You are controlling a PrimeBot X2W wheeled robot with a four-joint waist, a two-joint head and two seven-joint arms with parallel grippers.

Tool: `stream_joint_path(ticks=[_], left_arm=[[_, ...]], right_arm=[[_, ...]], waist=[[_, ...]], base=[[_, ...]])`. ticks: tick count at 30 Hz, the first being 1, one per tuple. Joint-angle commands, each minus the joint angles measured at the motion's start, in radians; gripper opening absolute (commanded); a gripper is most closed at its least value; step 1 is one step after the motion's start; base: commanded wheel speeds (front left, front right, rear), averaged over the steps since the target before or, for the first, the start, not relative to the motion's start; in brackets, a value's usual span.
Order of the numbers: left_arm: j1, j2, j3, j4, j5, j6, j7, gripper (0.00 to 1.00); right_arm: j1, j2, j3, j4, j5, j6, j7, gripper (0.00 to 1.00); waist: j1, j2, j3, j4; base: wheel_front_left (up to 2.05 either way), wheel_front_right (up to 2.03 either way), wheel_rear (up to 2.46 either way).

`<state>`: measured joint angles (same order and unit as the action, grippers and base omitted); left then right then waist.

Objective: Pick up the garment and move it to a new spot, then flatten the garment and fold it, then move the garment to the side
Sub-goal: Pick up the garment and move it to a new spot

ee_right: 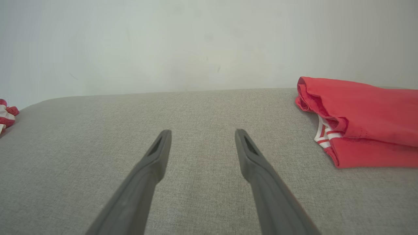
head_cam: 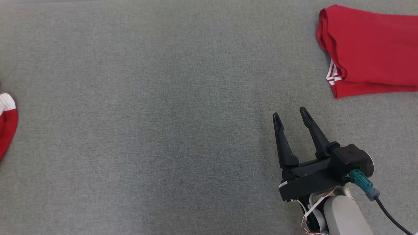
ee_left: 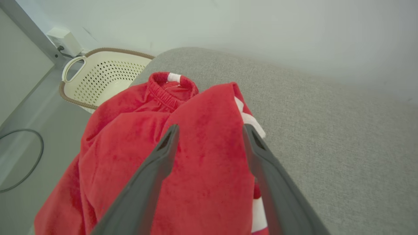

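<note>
Left wrist view has the left hand (ee_left: 210,128) open over a red garment (ee_left: 130,147) overhanging the surface (ee_left: 326,130) edge, where a shallow pinch risks dropping it.

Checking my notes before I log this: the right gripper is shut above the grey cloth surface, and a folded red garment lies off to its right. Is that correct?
Not quite. The right gripper is open, its two fingers spread apart with nothing between them, as the right wrist view shows. It is above the grey cloth surface, and the folded red garment lies off to its right.
</note>
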<state>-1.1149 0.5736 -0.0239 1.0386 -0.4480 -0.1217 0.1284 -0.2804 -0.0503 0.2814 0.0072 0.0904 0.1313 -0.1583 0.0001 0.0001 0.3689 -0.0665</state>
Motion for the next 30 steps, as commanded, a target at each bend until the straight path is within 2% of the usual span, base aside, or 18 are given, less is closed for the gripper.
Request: stream_joint_path(ticks=[1,9,14,15,16,17,18,30], left_arm=[[-0.01,-0.004,-0.011,0.024,-0.01,-0.004,0.01,1.0],[-0.018,-0.033,-0.058,0.112,-0.046,-0.007,0.104,1.0],[-0.022,-0.022,-0.088,0.133,-0.06,-0.007,0.132,0.98],[-0.022,-0.019,-0.092,0.139,-0.062,-0.007,0.131,0.86],[-0.02,-0.015,-0.097,0.146,-0.062,-0.007,0.134,0.45],[-0.016,-0.015,-0.107,0.148,-0.059,-0.007,0.135,0.31],[-0.007,-0.014,-0.12,0.145,-0.064,-0.007,0.128,0.0],[-0.02,0.011,-0.191,0.079,-0.084,-0.007,-0.011,0.0]], right_arm=[[-0.005,0.0,0.0,-0.007,-0.007,-0.001,0.003,1.0],[-0.008,0.0,0.0,-0.015,-0.016,-0.001,0.015,1.0],[-0.015,0.0,0.01,-0.013,-0.017,-0.001,0.02,1.0],[-0.015,0.0,0.011,-0.013,-0.016,-0.001,0.021,1.0],[-0.015,0.0,0.013,-0.012,-0.016,-0.001,0.022,1.0],[-0.017,0.0,0.015,-0.011,-0.015,-0.001,0.023,1.0],[-0.019,0.0,0.017,-0.01,-0.015,-0.001,0.022,1.0],[-0.017,0.0,0.01,0.003,-0.013,-0.001,0.017,1.0]], waist=[[-0.0001,-0.0001,0.016,-0.01],[-0.0001,-0.0001,0.034,-0.011],[-0.0001,-0.0001,0.046,-0.013],[-0.0001,-0.0001,0.048,-0.014],[-0.0001,-0.0001,0.05,-0.016],[-0.0001,-0.0001,0.052,-0.017],[-0.0001,-0.0001,0.053,-0.02],[-0.0001,-0.0001,0.02,0.006]], base=[[0.0,0.0,0.0],[0.0,0.0,0.0],[0.0,0.0,0.0],[0.0,0.0,0.0],[0.0,0.0,0.0],[0.0,0.0,0.0],[0.0,0.0,0.0],[0.0,0.0,0.0]])
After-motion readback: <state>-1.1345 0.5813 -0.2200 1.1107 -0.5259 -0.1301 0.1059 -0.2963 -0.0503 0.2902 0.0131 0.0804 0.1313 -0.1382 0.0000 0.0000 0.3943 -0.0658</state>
